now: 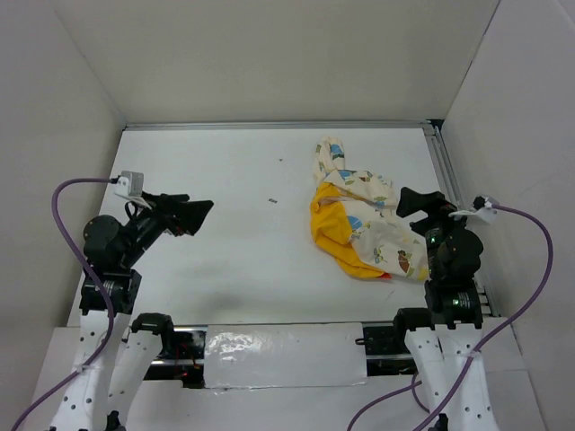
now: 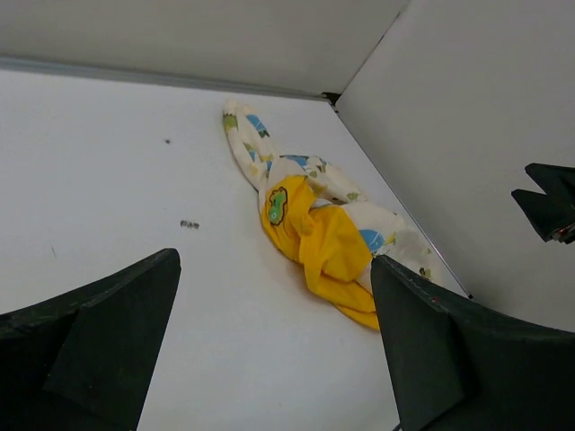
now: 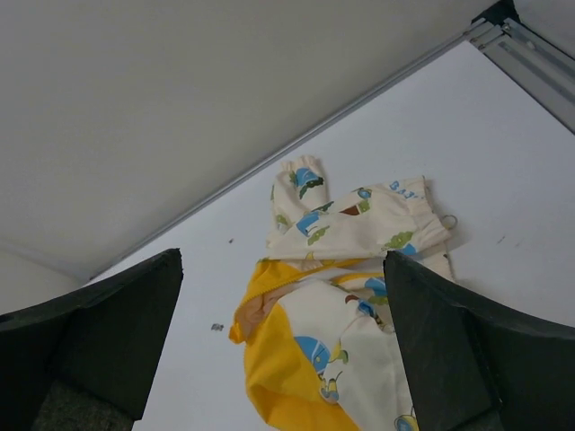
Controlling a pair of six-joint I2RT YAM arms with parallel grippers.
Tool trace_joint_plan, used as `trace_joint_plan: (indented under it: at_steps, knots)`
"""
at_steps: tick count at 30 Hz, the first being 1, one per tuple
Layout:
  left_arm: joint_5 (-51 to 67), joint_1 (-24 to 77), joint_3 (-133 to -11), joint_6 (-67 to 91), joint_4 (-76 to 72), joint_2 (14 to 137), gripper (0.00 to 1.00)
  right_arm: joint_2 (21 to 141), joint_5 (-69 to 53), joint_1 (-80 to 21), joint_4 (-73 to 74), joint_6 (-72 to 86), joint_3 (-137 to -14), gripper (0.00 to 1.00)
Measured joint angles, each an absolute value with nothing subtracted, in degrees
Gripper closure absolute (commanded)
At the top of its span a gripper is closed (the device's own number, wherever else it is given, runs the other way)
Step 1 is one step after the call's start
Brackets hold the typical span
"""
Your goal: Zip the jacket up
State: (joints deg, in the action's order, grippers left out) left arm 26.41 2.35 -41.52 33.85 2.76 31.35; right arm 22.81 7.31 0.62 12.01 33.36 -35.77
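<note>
At the near edge of the table [image 1: 225,269], between the two arm bases, lies a strip of crinkled clear sheet [image 1: 283,355]. A purple cable [image 1: 65,224] loops up beside each arm.

The left gripper [image 1: 196,213] hangs over the left side of the table, pointing toward the middle. Its fingers [image 2: 108,332] stand wide apart with only bare tabletop between them, and it is well apart from the garment.

The right gripper [image 1: 409,202] is likewise spread wide and holds nothing. It sits just beside the right edge of the jacket [image 1: 364,224] (whether it touches the cloth cannot be told from above).

The jacket lies crumpled in a heap on the right half of the table, unzipped as far as can be seen. Its yellow lining is turned out on the left and near side, with the printed cream fabric bunched over it. One sleeve [image 1: 329,157] stretches toward the far wall.

Farther left, two small dark specks [image 1: 272,201] mark the white surface
</note>
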Motion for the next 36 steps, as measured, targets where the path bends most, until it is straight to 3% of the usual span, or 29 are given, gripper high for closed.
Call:
trace_joint_plan:
  at_steps: [9, 17, 26, 27, 29, 30, 31, 36]
  knots:
    - [22.6, 2.4, -44.4, 35.6, 12.1, 32.5, 0.01, 34.9, 13.8, 0.6, 24.2, 37.3, -48.8, 0.00]
    - [21.9, 2.3, -42.3, 36.8, 12.4, 30.9, 0.01, 41.8, 9.2, 0.6, 25.3, 37.3, -48.2, 0.00]
    - [22.8, 2.3, -41.6, 38.0, 14.2, 38.9, 0.01, 67.9, 5.8, -6.8, 25.6, 35.0, -48.9, 0.01]
    - [22.8, 2.3, -41.6, 38.0, 14.4, 39.8, 0.01, 70.6, 5.9, -7.8, 25.8, 34.8, -48.9, 0.09]
    - [22.8, 2.4, -41.6, 38.0, 15.0, 41.2, 0.01, 76.3, 6.7, -9.4, 26.4, 33.9, -49.9, 0.45]
    - [22.8, 2.4, -41.6, 38.0, 15.4, 41.6, 0.01, 79.3, 6.9, -10.2, 26.8, 33.4, -51.0, 0.79]
    - [22.8, 2.4, -41.6, 38.0, 15.6, 41.8, 0.01, 81.9, 7.0, -10.8, 27.0, 32.8, -52.2, 1.00]
    - [22.9, 2.4, -42.0, 38.4, 16.4, 41.9, 0.01, 86.5, 7.4, -15.8, 30.7, 29.3, -62.3, 1.00]
